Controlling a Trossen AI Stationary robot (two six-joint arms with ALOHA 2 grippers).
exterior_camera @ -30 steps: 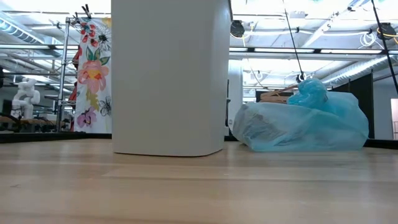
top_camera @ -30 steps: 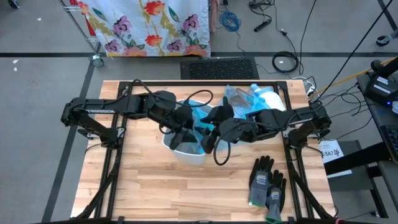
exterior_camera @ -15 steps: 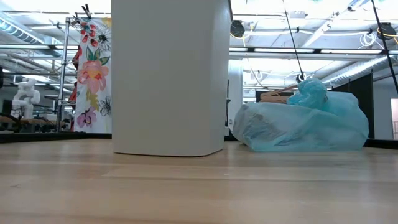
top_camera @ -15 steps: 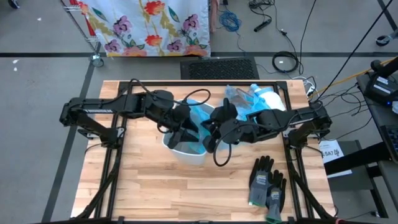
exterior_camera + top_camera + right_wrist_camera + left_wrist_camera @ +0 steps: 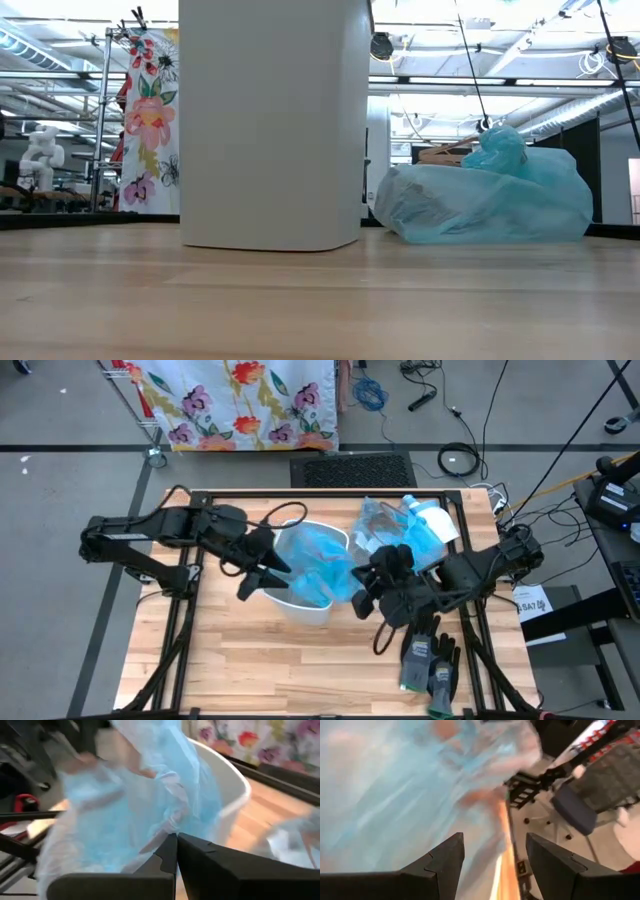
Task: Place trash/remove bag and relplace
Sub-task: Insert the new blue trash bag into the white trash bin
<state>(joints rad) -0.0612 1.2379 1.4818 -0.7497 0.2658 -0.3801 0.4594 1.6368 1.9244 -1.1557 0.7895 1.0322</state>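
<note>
Wooden table point(image 5: 240, 660), white bin point(image 5: 300, 605) centre, fresh blue liner point(image 5: 315, 555) draped inside. Right gripper point(image 5: 362, 598) at bin's 3 o'clock, jaws pinched on liner edge. Left gripper point(image 5: 262, 572) at 9 o'clock, jaws wide. Advice: pull film evenly over rim, avoid tipping. Tied full bag point(image 5: 485, 195) sits at table's 1 o'clock.

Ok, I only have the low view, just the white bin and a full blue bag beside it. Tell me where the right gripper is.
Observer: The right gripper is shut on the blue liner, at the right side of the bin.
Operator: Now give me the left one.
Observer: The left gripper is open at the bin's left side, holding nothing.
Operator: Report anything else on the table.
Observer: A pair of gloves lies on the right arm's side, apart from the bin.
</note>
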